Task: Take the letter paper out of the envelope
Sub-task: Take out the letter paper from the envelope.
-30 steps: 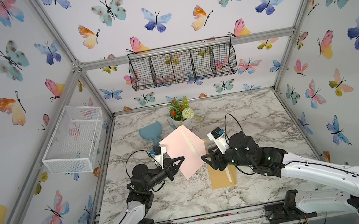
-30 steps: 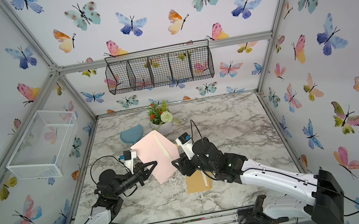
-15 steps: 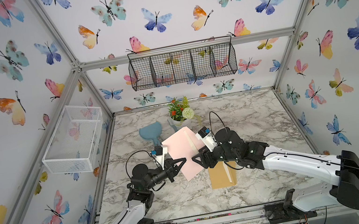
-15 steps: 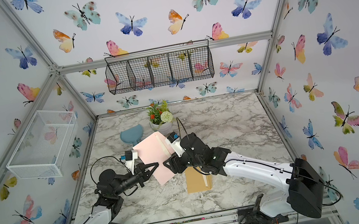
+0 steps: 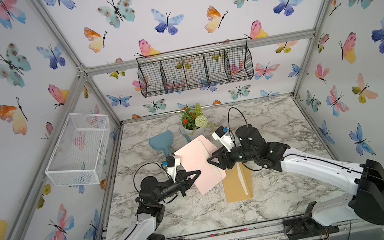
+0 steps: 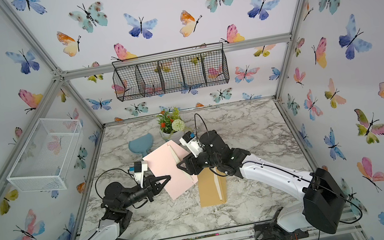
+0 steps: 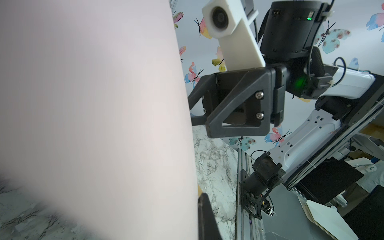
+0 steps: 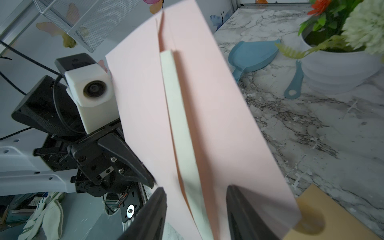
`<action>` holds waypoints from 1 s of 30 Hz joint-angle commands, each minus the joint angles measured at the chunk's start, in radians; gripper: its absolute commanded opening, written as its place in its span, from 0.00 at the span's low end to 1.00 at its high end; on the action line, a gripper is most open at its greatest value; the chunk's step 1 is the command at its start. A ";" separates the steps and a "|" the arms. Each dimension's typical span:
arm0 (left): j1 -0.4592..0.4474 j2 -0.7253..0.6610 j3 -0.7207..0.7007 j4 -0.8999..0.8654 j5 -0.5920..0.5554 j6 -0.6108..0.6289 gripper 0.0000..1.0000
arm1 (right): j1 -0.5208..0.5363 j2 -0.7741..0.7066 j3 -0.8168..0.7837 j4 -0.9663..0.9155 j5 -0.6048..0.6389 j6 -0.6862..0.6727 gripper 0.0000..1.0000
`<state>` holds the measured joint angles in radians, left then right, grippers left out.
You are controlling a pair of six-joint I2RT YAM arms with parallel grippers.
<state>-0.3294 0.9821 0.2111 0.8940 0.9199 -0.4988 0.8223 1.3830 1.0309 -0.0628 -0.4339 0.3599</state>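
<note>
Pinching an edge of the pink envelope, your left gripper is clamped tight, holding it over the marble table — cream letter paper shows inside, and your right gripper straddles its open side, jaws apart.

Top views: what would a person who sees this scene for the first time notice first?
The pink envelope stands out, held up over the middle of the marble table, with the left gripper shut on its edge. The right gripper has its jaws apart on either side of the cream letter paper showing in the envelope's opening. Colourful butterflies cover every wall.
</note>
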 commanded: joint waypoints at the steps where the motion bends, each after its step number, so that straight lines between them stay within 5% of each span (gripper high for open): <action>1: -0.008 0.004 -0.004 0.049 0.040 -0.003 0.01 | 0.001 0.007 -0.008 0.071 -0.103 0.035 0.48; 16: -0.008 0.006 -0.006 0.051 0.036 -0.003 0.00 | 0.000 -0.009 -0.011 0.022 -0.066 0.011 0.02; 30: -0.008 0.026 -0.001 0.041 0.009 -0.009 0.02 | -0.106 -0.131 -0.092 -0.037 -0.055 -0.011 0.02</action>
<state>-0.3557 1.0145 0.2115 0.9295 0.9298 -0.5022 0.7719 1.2949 0.9478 -0.0517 -0.5514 0.3714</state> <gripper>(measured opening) 0.050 0.041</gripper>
